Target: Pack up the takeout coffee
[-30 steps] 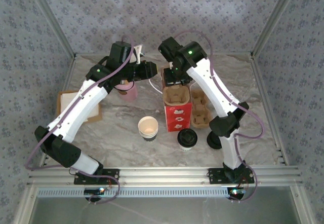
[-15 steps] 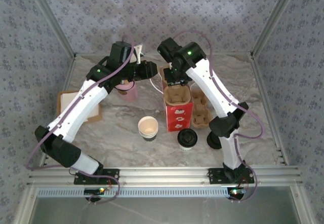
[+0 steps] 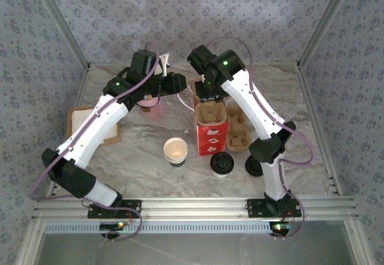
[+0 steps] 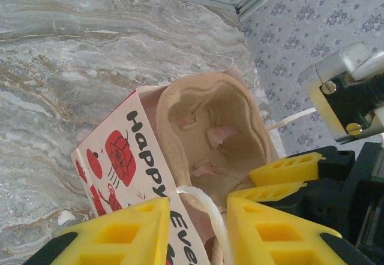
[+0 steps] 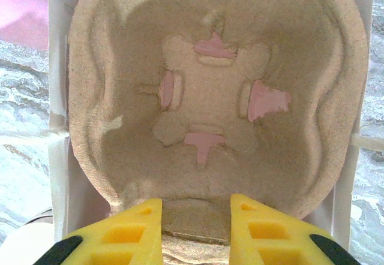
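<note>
The takeout coffee [image 3: 221, 164], a small white cup with a black lid, stands on the table in front of the red paper bag [image 3: 210, 134]. The bag stands upright with a brown pulp cup carrier [image 5: 210, 91] lying inside it. My left gripper [image 4: 198, 208] is at the bag's far left rim, part open with the printed wall [image 4: 120, 157] and the white cord handle [image 4: 207, 208] between its fingers. My right gripper [image 5: 197, 208] reaches down into the bag's far end and is shut on the carrier's flat rim tab. Both grippers are far from the coffee.
A lidless white cup [image 3: 175, 151] stands left of the coffee and a loose black lid [image 3: 254, 168] lies to its right. A second pulp carrier [image 3: 237, 127] lies beside the bag. A pink cup [image 3: 153, 107] and a flat cardboard box [image 3: 81, 124] are at the left.
</note>
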